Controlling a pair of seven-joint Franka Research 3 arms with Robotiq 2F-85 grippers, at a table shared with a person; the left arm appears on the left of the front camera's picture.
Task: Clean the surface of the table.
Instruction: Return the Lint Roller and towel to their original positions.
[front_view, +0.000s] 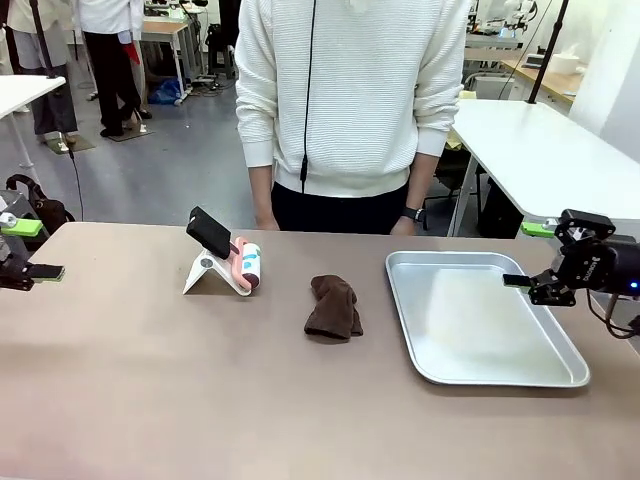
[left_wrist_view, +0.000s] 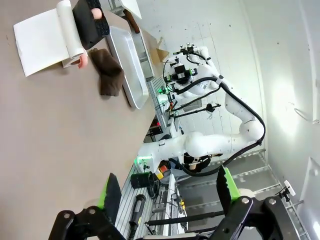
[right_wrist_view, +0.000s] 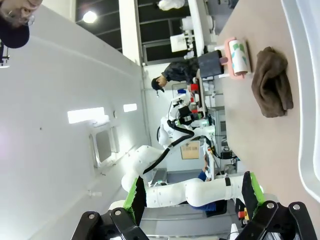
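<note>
Spreading wide across the whole near scene, counter (front_view: 150, 380) greyish-brown and matte. Lying crumpled near the middle, brown cloth (front_view: 334, 308), just left of silver tray (front_view: 560, 372). Standing farther left, lint roller (front_view: 245, 267) with black handle, propped on white stand (front_view: 205, 272), well apart from the cloth. Waiting at the far edge, person (front_view: 350, 100) in a white sweater, hands down by the counter rim. Hovering at the far left edge, left gripper (front_view: 28, 250), fingers (left_wrist_view: 111, 192) spread apart, holding nothing. Hanging over the tray's right rim, right gripper (front_view: 535, 256), fingers (right_wrist_view: 136, 195) likewise apart and empty. Seen sideways from the right wrist, cloth beside the tray, roller beyond.
</note>
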